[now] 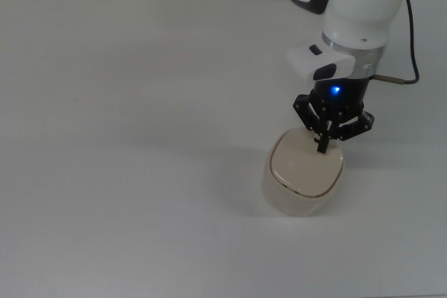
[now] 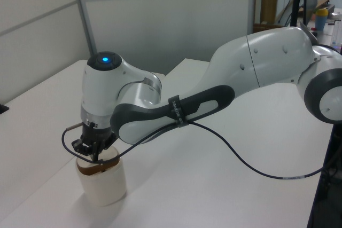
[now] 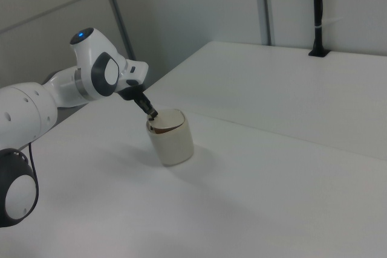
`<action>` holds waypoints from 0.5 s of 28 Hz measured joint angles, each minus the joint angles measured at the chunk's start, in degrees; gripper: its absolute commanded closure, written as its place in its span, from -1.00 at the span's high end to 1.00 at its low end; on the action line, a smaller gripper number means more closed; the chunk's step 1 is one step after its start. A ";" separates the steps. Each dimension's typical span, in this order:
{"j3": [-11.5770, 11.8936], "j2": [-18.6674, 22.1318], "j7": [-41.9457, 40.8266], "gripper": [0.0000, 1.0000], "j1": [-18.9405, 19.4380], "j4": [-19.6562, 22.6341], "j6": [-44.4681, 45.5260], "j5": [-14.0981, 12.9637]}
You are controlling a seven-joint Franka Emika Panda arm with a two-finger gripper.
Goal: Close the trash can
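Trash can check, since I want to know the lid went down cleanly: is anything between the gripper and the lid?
Nothing. In the top view the gripper tip rests directly on the trash can lid near its far edge; the right view shows the same contact.

The trash can [image 1: 304, 172] looks like smooth cream plastic with a soft sheen, its lid [image 1: 307, 165] flat and lightly glossy. The table [image 1: 126, 102] is a matt white surface, even to its edges. The arm's shell [image 2: 256, 57] is glossy white plastic with dark grey, duller panels. The gripper [image 1: 323, 146] is matt black, beneath a band of bare, brushed-looking metal. The cable [image 2: 251, 166] is black and rubbery.
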State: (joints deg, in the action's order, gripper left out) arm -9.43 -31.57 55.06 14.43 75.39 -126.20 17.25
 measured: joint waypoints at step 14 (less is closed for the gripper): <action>-0.03 -0.40 -1.79 -1.00 0.00 1.74 -0.01 0.00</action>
State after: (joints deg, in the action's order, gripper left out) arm -9.46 -31.97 53.27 14.43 77.13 -126.21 17.25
